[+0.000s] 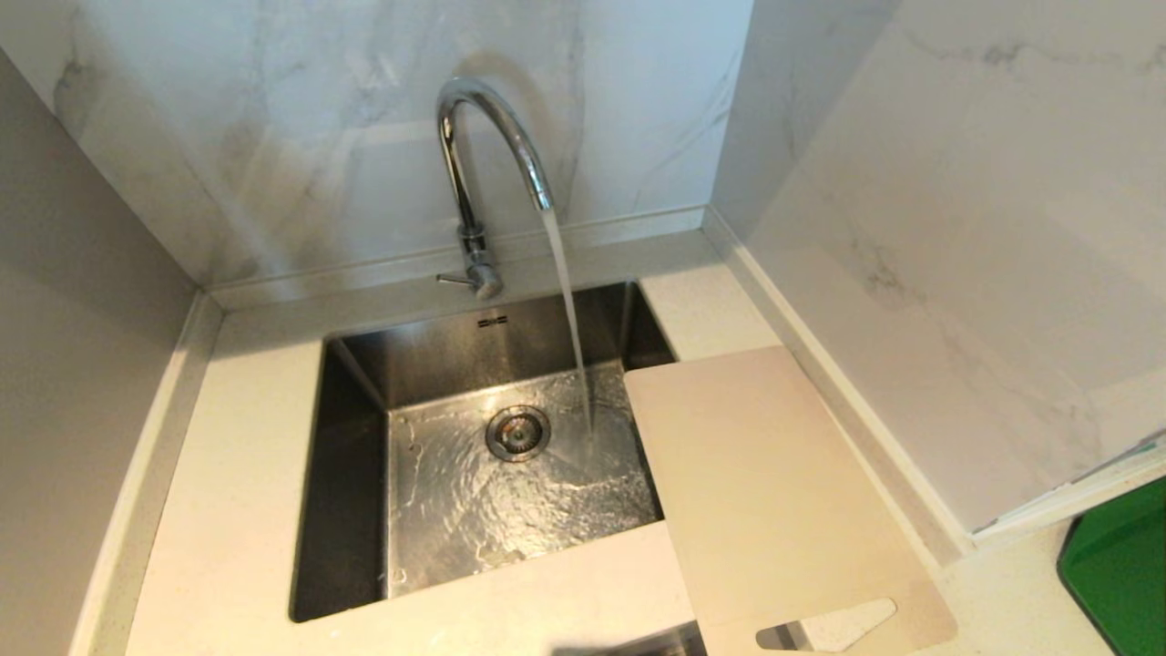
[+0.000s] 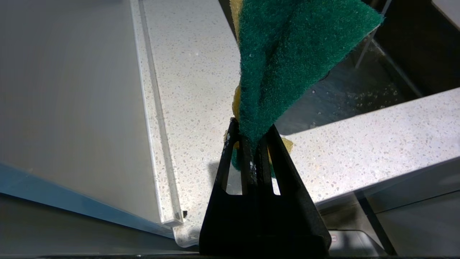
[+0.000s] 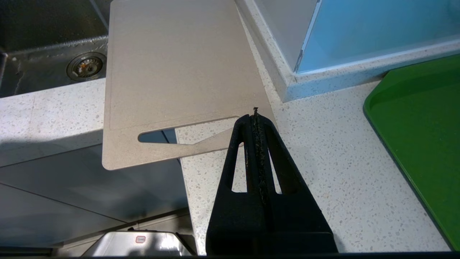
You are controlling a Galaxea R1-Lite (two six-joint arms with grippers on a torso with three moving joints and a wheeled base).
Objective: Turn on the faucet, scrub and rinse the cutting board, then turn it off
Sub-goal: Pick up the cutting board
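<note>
The tall chrome gooseneck faucet (image 1: 474, 182) is running; a stream of water (image 1: 569, 310) falls into the square stainless-steel sink (image 1: 364, 364) just beside its round drain (image 1: 517, 432). The large pale beige rectangular cutting board (image 1: 765, 492) lies flat on the white speckled surface (image 1: 228, 510) at the sink's right edge, one corner overhanging the basin, its handle slot (image 1: 824, 629) at the near end. The left gripper (image 2: 251, 135) has its fingers clamped on a green-and-yellow sponge (image 2: 287, 54) above the surface. The right gripper (image 3: 255, 117) has its fingers fully closed and empty, near the board's handle end. A green tray (image 3: 424, 136) lies to the right.
</note>
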